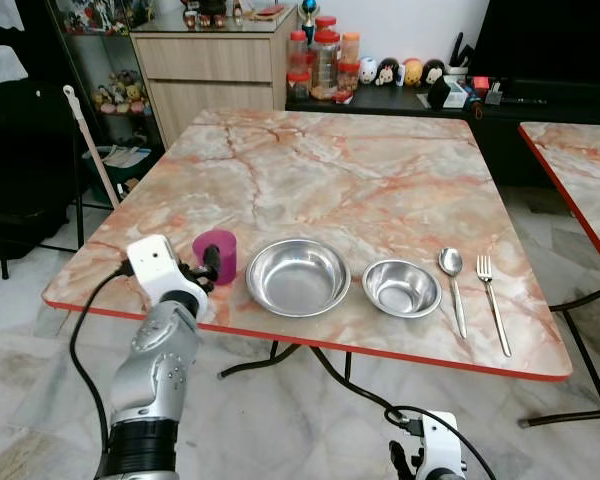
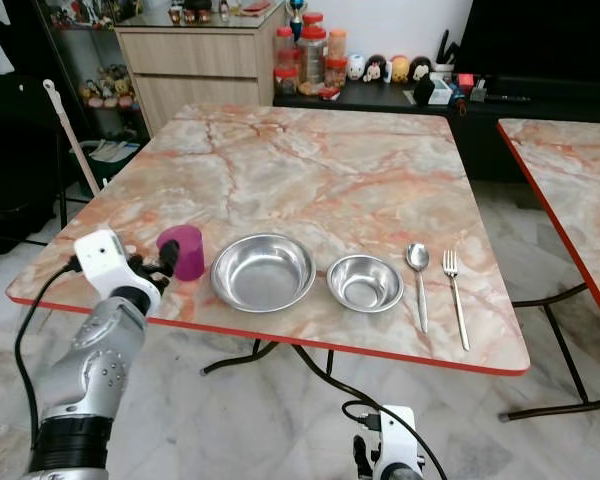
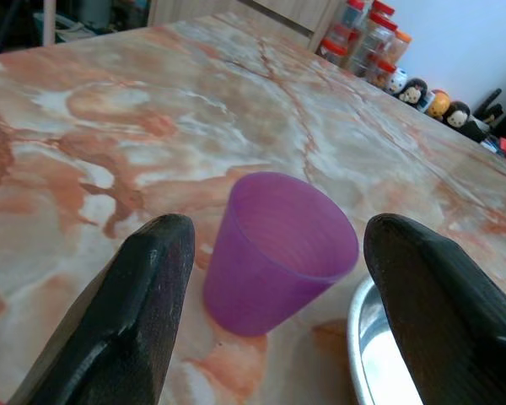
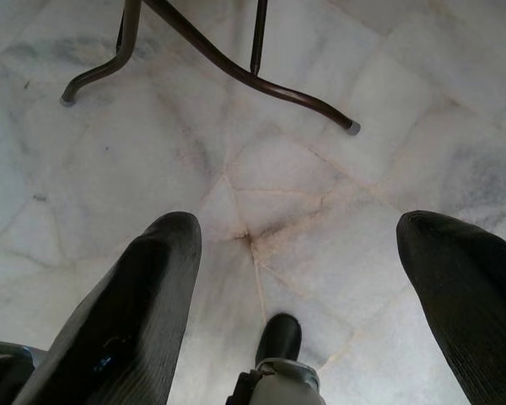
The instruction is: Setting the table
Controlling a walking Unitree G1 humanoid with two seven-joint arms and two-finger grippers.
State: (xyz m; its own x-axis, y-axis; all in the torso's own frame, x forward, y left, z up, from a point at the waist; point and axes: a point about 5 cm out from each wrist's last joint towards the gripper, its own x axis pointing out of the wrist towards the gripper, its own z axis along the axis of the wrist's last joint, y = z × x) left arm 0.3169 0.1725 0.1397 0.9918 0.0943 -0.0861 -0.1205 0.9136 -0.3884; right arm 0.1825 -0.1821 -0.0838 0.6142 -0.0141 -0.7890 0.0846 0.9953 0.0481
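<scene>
Purple cup (image 3: 278, 251) sits beside the large bowl (image 1: 298, 277), completing the row; my left gripper (image 3: 274, 312) straddles it, released (not touching).

The marble table (image 1: 380, 190) is seen from above and in front by both eye views, which share nearly the whole scene. The purple cup (image 3: 274, 253) is viewed closely from the left wrist, and the floor (image 4: 261, 169) is faced from the right wrist.

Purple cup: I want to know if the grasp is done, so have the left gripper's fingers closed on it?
No: the left gripper is open, its fingers clear of the purple cup on both sides.
</scene>
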